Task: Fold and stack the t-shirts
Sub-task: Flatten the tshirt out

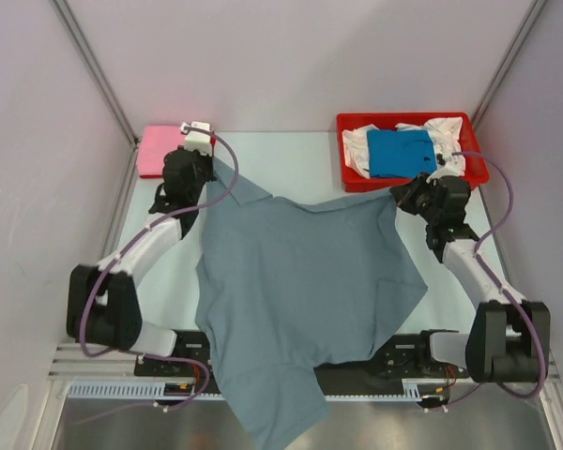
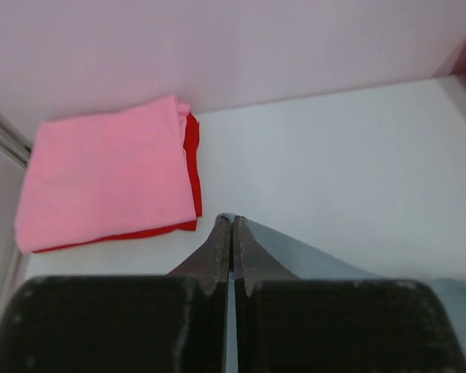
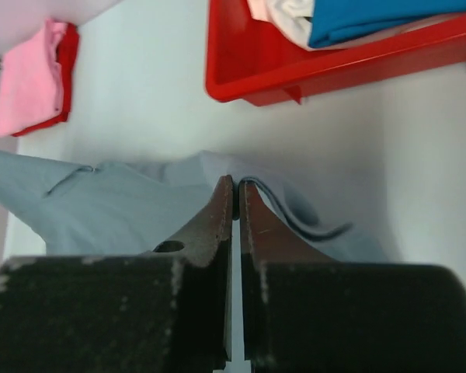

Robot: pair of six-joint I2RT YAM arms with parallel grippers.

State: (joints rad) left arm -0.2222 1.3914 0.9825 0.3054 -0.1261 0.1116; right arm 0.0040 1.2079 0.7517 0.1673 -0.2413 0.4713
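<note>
My left gripper (image 2: 231, 223) and right gripper (image 3: 237, 182) each clamp the grey shirt (image 1: 300, 300), spread but unfolded. Pink shirt (image 2: 101, 175) and red shirt (image 2: 191, 151) are stacked (blue shirt (image 1: 401, 153), white shirt (image 1: 357, 146) wait in the tray (image 3: 334, 74)).

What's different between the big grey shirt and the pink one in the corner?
The grey t-shirt lies spread open across the table, hanging over its near edge; the pink t-shirt is folded into a neat rectangle. The grey one is pinched by the left end effector and right end effector; the pink one is untouched, resting on a folded red t-shirt. Both are plain cloth.
</note>
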